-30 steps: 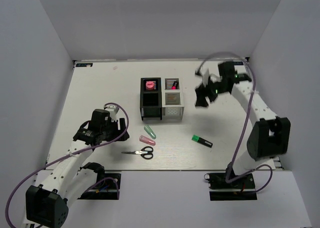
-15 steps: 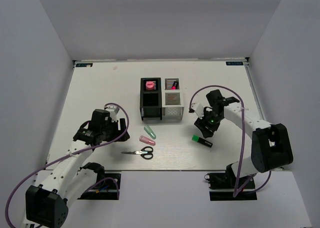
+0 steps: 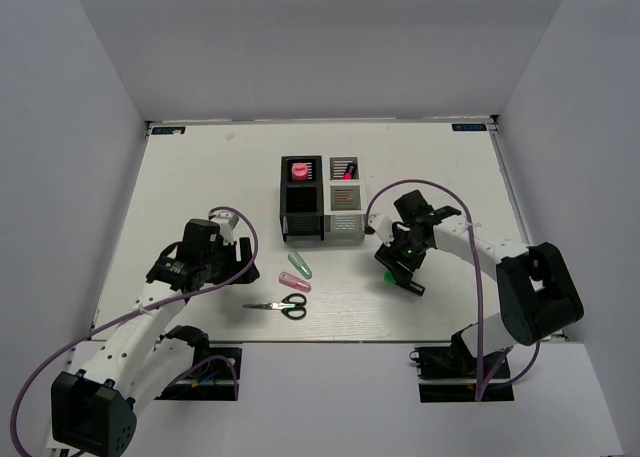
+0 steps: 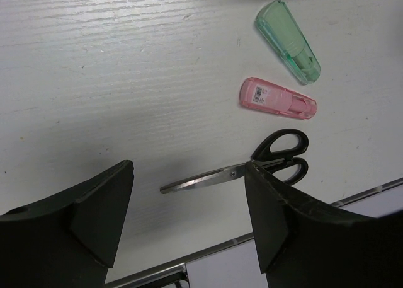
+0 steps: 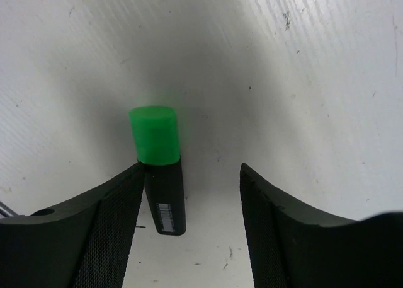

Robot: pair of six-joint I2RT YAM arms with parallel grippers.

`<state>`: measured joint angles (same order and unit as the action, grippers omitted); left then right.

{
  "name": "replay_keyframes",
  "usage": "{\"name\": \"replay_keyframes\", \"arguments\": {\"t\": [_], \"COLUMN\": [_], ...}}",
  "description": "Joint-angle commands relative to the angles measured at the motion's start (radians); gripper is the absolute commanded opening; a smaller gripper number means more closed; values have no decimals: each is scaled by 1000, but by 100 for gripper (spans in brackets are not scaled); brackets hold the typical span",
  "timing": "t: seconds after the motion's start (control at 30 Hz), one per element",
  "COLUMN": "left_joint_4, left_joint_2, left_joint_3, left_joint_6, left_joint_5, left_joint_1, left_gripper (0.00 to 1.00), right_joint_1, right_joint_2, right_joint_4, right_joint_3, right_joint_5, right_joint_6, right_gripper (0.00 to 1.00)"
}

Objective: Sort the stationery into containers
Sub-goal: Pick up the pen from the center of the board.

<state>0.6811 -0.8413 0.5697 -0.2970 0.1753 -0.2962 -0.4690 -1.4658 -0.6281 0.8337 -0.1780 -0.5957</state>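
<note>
The green-capped black highlighter (image 5: 160, 168) lies on the table between my right gripper's open fingers, against the left finger (image 5: 107, 218). In the top view my right gripper (image 3: 400, 265) sits low over this highlighter (image 3: 403, 279). My left gripper (image 3: 215, 267) is open and empty, above and left of the black-handled scissors (image 3: 282, 304). In the left wrist view the scissors (image 4: 252, 168), pink capsule (image 4: 277, 97) and pale green capsule (image 4: 289, 41) lie ahead of the fingers. The two containers (image 3: 322, 199) hold a pink tube (image 3: 299, 170) and highlighters (image 3: 346, 171).
The capsules (image 3: 296, 281) lie between the containers and the scissors. The table's near edge with a metal rail (image 4: 208, 253) runs just below the scissors. White walls enclose the table on three sides.
My right arm swung from high near the back right down toward the green highlighter and now straddles it. The left arm has not moved.
</note>
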Motion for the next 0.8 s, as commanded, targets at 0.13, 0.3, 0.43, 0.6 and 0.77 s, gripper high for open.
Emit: {"name": "replay_keyframes", "arguments": {"t": [0.13,0.3,0.43,0.6,0.77], "left_joint_4": [2,3,3,2,0], "left_joint_2": [19,16,24,25,28], "left_joint_3": [27,30,30,29,29], "left_joint_6": [2,2,1,2,2], "left_joint_5": [13,20,18,16,16], "left_joint_1": [6,6,6,5,5], "left_gripper": [82,82,82,82,82], "right_joint_1": [-36,-54,-66,-83,-94], "right_joint_2": [-47,-47,-59,-77,-91], "right_joint_4": [59,68,76,97,114], "right_joint_3": [-22,-57,-77,-136,-185], "right_joint_5": [38,57,83,127,175], "right_joint_6": [28,24,25,34,43], "right_gripper": [65,65,63,48,23]}}
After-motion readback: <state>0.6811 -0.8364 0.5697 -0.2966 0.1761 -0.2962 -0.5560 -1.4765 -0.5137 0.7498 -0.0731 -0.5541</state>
